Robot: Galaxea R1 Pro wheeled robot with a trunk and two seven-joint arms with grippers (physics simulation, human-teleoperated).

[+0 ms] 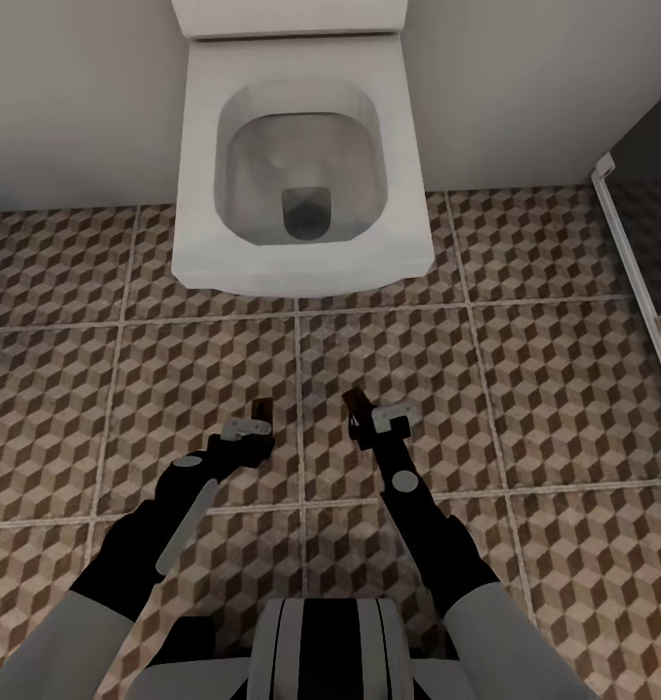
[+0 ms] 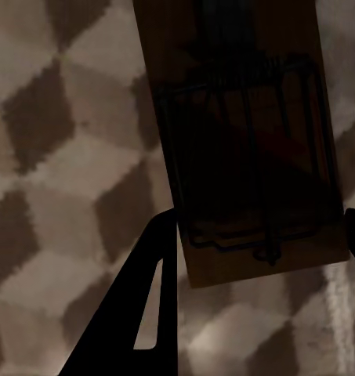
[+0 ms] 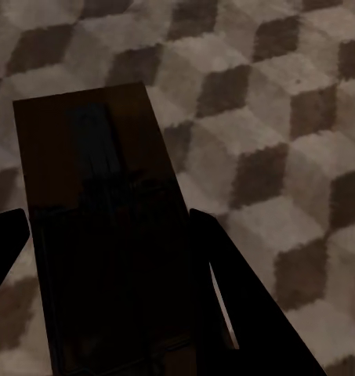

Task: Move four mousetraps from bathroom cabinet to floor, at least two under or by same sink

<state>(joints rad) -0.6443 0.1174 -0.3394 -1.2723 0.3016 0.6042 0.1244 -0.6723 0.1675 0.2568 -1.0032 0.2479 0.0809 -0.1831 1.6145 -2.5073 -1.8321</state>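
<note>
I hold two mousetraps above the bathroom floor, which has cube-patterned tiles. My left gripper is shut on one mousetrap. In the left wrist view that mousetrap is a brown board with dark wire parts and a red mark, lying between the dark fingers of the left gripper. My right gripper is shut on another mousetrap. In the right wrist view this mousetrap sits dark between the two fingers of the right gripper. The cabinet is out of view.
A white toilet stands against the pale wall straight ahead, its bowl open. The dark glass shower enclosure with a white frame runs along the right side. Tiled floor stretches left and right of both arms.
</note>
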